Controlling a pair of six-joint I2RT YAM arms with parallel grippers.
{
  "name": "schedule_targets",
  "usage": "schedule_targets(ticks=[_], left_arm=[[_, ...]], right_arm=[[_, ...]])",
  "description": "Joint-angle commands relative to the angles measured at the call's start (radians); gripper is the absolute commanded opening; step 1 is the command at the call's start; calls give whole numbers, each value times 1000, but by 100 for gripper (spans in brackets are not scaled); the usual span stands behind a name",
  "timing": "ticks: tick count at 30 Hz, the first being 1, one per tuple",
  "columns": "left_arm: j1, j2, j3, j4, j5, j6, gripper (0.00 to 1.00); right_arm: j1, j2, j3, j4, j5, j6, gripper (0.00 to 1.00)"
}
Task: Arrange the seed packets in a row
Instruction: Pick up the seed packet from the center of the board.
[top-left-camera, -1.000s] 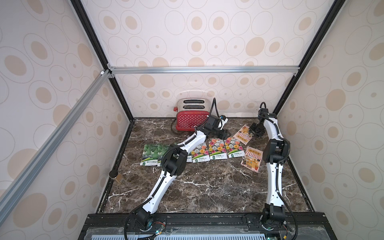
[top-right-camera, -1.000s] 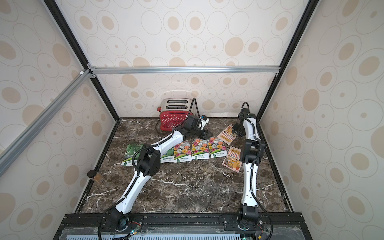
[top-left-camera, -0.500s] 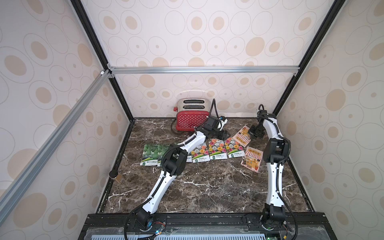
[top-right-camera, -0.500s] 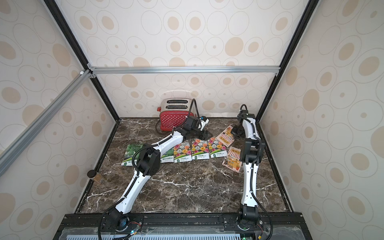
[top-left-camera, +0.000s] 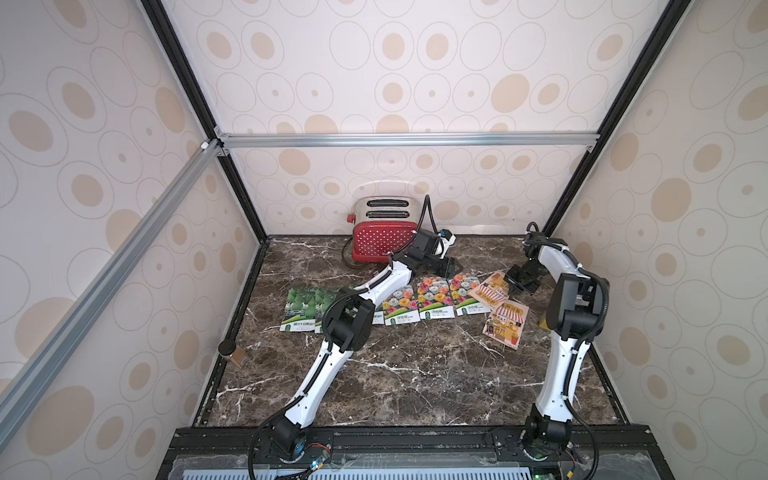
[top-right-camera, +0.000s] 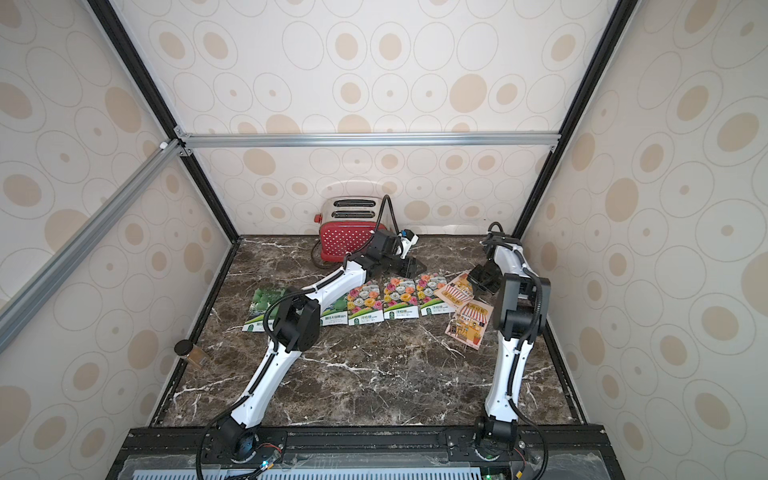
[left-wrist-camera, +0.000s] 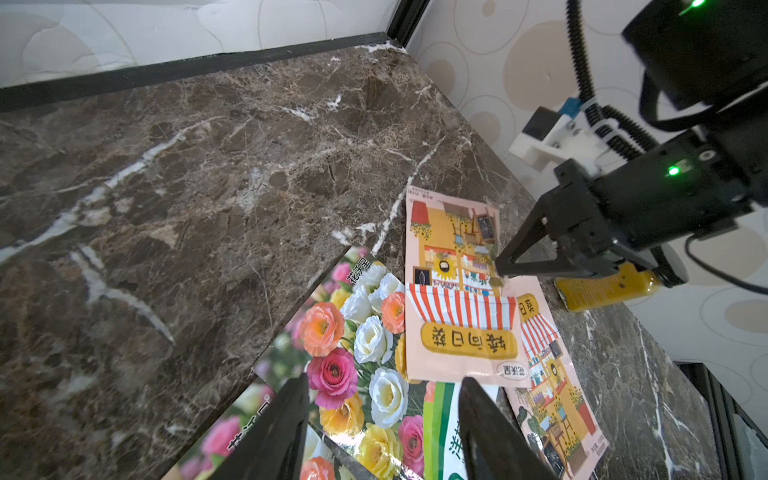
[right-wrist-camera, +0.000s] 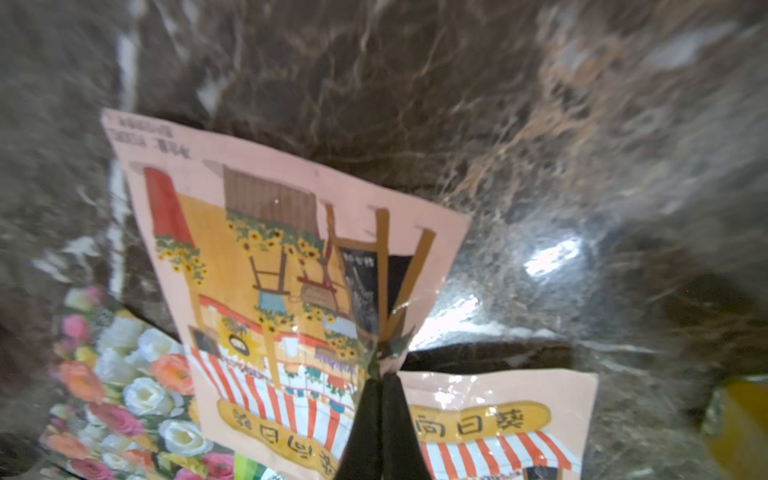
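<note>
**marbletop:** Starting nearest the robot: the loose shop packet (top-left-camera: 505, 324) lies skewed on the table (top-left-camera: 395, 374), the packet farthest from the toaster (top-left-camera: 384, 245) and off to its right. Closer to the toaster, the gourd packets (top-left-camera: 301, 309) and flower packets (top-left-camera: 434, 298) line up across its front.

**gripnerd:** And the one being worked?

**marbletop:** The pinched shop packet (left-wrist-camera: 457, 299) sits right of the flower packets. The right tool (left-wrist-camera: 500, 268) is clamped on its right edge, and the foil puckers there. Its long axis runs diagonal to the row and a corner laps the last flower packet. I'd say it needs squaring up and sliding rightward, away from the toaster.

**gripnerd:** Left arm?

**marbletop:** The left tool (left-wrist-camera: 386, 378) hangs about half open and empty over the flower packets, just to the right of the toaster. The right arm's clearly nearer.
</note>
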Motion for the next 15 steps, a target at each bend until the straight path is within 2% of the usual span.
schedule_targets(ticks=[1, 4, 8, 12, 15], left_arm=[[7, -45, -1, 6, 11, -6, 58], [7, -58, -8, 4, -15, -32, 56], [7, -117, -107, 99, -30, -162, 51], [7, -251, -362, 372, -21, -395, 52], [6, -336, -532, 588, -56, -562, 52]], right_arm=[[-27, -79, 24, 64, -6, 52, 0], [-26, -126, 30, 81, -28, 99, 0], [-26, -260, -124, 228, -56, 197, 0], [-26, -420, -348, 420, -66, 302, 0], [-25, -500, -454, 487, -74, 352, 0]])
